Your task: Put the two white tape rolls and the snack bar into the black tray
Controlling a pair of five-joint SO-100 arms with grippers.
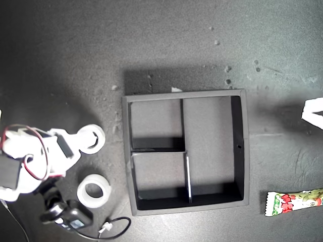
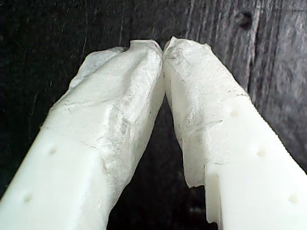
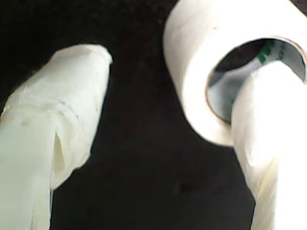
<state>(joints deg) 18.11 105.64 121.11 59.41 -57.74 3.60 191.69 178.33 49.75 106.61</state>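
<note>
1. My second gripper stands wide open at the exterior view's left, one finger inside a tape roll; second roll just beside
2. Black tray central
3. Snack bar, exterior view's right
4. My first gripper pinched together, holding nothing

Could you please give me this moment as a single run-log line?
second gripper: open, one finger inside upper tape roll | first gripper: shut, empty | black tray: empty | snack bar: outside tray
</note>
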